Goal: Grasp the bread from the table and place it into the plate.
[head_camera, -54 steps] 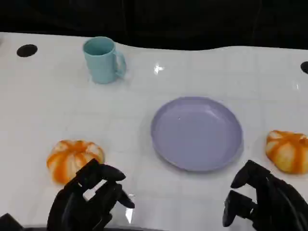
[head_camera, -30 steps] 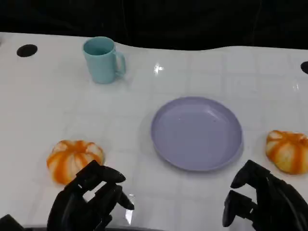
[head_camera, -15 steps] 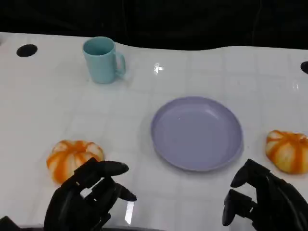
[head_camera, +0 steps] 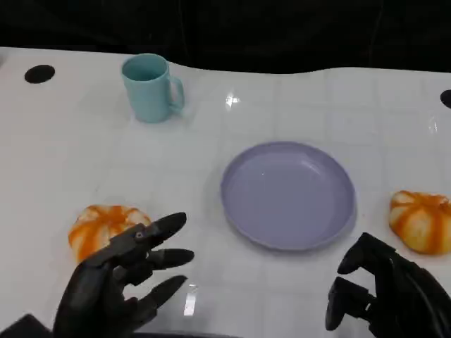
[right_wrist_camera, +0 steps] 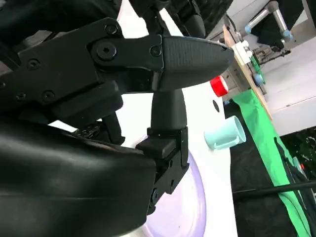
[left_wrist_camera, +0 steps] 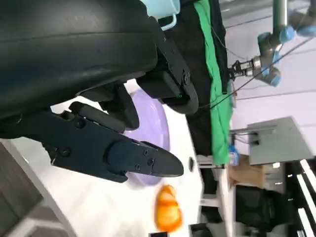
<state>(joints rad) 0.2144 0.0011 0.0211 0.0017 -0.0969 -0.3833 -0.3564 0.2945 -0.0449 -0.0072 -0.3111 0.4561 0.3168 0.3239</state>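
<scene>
Head view: left hand (head_camera: 116, 285) empty, fingers (head_camera: 165, 225) spread, just beside left bread (head_camera: 106, 231) on desk (head_camera: 63, 148), well apart from plate (head_camera: 287, 195). Right hand (head_camera: 387, 296) curled, empty, near second bread (head_camera: 421, 221). Mug (head_camera: 149, 87) far off.

Left wrist view: fingers splayed over plate (left_wrist_camera: 155, 138).

Right wrist view: mug (right_wrist_camera: 225, 134) beyond curled fingers.

Likely risk: shoving the bread sideways if approached low.

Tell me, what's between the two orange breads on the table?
The purple plate sits between the left bread and the right bread, seen in the head view.
</scene>
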